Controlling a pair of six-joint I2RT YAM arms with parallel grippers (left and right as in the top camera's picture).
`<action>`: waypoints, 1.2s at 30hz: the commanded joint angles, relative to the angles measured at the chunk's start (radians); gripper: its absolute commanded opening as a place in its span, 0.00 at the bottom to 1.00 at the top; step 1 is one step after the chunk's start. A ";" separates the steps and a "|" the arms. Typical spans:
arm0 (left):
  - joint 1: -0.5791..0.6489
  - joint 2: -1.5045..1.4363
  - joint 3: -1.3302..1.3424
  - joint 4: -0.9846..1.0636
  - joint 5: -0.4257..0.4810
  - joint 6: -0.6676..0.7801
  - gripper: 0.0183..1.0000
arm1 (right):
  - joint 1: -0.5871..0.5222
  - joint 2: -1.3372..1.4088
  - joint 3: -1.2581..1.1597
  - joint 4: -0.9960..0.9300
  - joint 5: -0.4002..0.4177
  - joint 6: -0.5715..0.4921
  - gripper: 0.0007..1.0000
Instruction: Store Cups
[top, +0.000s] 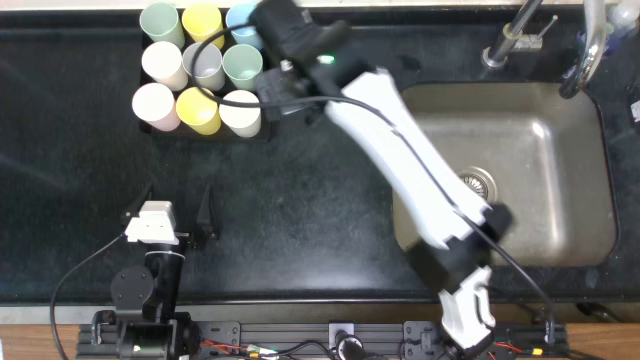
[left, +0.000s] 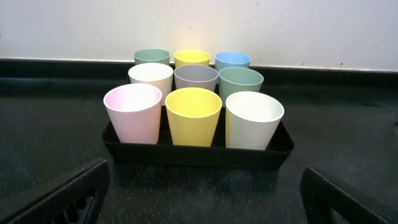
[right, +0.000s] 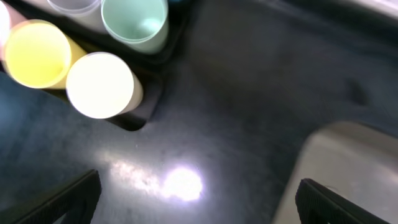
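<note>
black tray full; right gripper, jaws apart and empty, beside its corner: a stray sweep could topple white cup.

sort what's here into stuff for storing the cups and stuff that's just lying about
For the job:
- nine cups
- tray holding them

Just there:
- sink
- faucet
- counter
</note>
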 joint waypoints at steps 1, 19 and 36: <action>0.003 -0.010 -0.008 0.003 -0.005 -0.001 1.00 | -0.061 -0.143 -0.011 -0.015 0.043 0.023 1.00; 0.003 -0.010 -0.008 0.003 -0.005 -0.001 1.00 | -0.657 -1.332 -1.749 1.030 0.012 0.101 1.00; 0.003 -0.010 -0.008 0.003 -0.005 -0.001 1.00 | -0.664 -1.368 -1.881 1.069 -0.056 -0.023 1.00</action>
